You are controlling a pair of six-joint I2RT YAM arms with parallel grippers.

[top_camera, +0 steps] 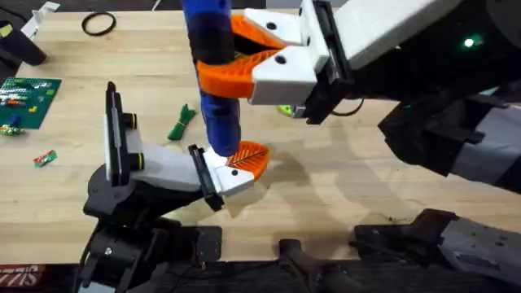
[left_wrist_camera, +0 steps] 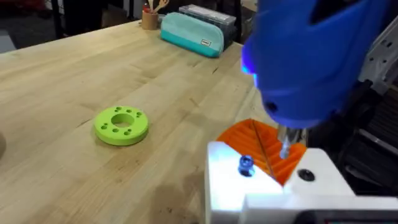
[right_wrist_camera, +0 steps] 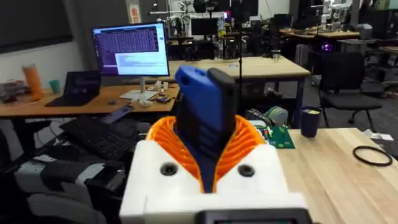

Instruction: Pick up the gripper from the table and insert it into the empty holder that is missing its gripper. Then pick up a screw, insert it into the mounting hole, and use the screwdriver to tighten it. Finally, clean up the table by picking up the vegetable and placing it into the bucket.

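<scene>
My right gripper (top_camera: pixel 224 50) is shut on the blue screwdriver (top_camera: pixel 213 61), which it holds upright with the tip down. The screwdriver's bit (left_wrist_camera: pixel 286 144) hovers over the small orange ribbed gripper (top_camera: pixel 247 157) beside a dark hole (left_wrist_camera: pixel 305 175). That orange gripper sits in the white block at the end of the holder (top_camera: pixel 167 172). A blue screw (left_wrist_camera: pixel 245 164) stands in the block's other hole. From the right wrist, the screwdriver (right_wrist_camera: pixel 205 106) is clamped between the orange pads (right_wrist_camera: pixel 249 146). The green vegetable (top_camera: pixel 183 122) lies on the table behind the holder. The bucket is at the far left of the table.
A green ring (left_wrist_camera: pixel 121 126) lies on the wood beyond the holder. A green circuit board (top_camera: pixel 28 94), a small wrapped piece (top_camera: pixel 45 158) and a black cable loop (top_camera: pixel 98 24) are at the far left. A teal case (left_wrist_camera: pixel 193 34) sits at the table's far edge.
</scene>
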